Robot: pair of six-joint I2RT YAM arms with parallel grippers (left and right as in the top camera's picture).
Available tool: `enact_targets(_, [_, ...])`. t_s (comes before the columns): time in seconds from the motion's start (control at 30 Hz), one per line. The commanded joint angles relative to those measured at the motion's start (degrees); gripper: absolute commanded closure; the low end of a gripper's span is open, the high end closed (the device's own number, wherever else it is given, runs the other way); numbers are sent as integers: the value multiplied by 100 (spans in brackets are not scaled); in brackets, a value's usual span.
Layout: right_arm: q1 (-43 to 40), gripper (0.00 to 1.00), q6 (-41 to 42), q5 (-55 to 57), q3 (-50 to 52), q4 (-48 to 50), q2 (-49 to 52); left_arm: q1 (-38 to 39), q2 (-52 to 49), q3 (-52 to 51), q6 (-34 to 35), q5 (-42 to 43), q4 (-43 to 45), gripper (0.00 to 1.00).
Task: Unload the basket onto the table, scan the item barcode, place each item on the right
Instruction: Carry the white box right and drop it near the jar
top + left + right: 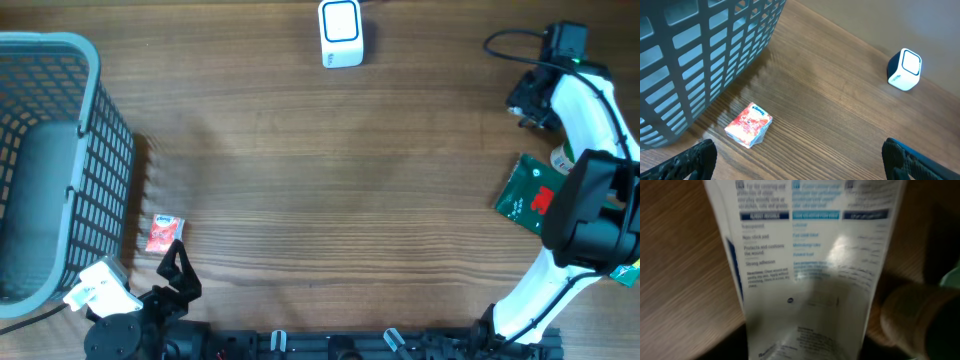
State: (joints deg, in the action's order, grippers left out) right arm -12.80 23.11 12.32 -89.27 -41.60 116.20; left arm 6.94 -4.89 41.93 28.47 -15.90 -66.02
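Closest to the robot's base, at the near left of the desk (330, 180), the left claw (800, 167) is spread wide. Its two dark fingertips (692, 160) sit at opposite lower corners of the wrist view with only bare wood between them. Just beyond it lies a small red and white tissue pack (749, 125), flat on the desk, apart from the claw. It is just beside the wall of a grey-blue plastic basket (100, 150) that fills the left edge.

Across on the right side, the right arm (590, 120) reaches from the near edge away along the desk's right edge. A green packet (525, 192) lies flat on the wood just left of the arm, partly covered by its dark joint. The item for scanning, a white packet (805, 270) printed with blue headings and small text, fills most of the right wrist view. It is very close to the lens and blurred, with the desk showing behind it on the left. The right claw's fingers cannot be made out there, but it is spreading open, not pinching the packet; I cannot tell whether the packet rests on the desk.

Farthest away, at the middle of the far edge, the white scanner (341, 33) with a blue-rimmed window stands alone, well apart from the left claw and the tissue pack.
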Motion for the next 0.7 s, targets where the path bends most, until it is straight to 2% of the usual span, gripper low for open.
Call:
enact_targets(0.0, [151,0,-511,-730,-149,166,-15,-31,13,-9,44,46,20,0])
enact_targets(0.13, [704,0,-664,-1303,-529,0,-28,-31,13,-9,44,46,17,0])
enact_targets(0.2, [1091,0,-667,-2280,-555,-70,-59,-31,13,-9,44,46,17,0])
enact_targets(0.23, [1362,1,-669,-3270,-553,-146,-57,-31,13,-9,44,46,20,0])
enact_targets(0.3, [1834,0,-662,-4446,-487,-160,-44,-31,13,-9,44,46,20,0])
enact_targets(0.37, [2459,0,-660,-5101,-452,-46,-33,-31,13,-9,44,44,20,0])
enact_targets(0.53, [4098,0,-1058,-5051,-442,522,-20,-31,13,-9,44,44,20,0])
enact_targets(0.67, [5106,0,-509,-5198,-409,1502,352,-31,13,-9,44,46,20,0])
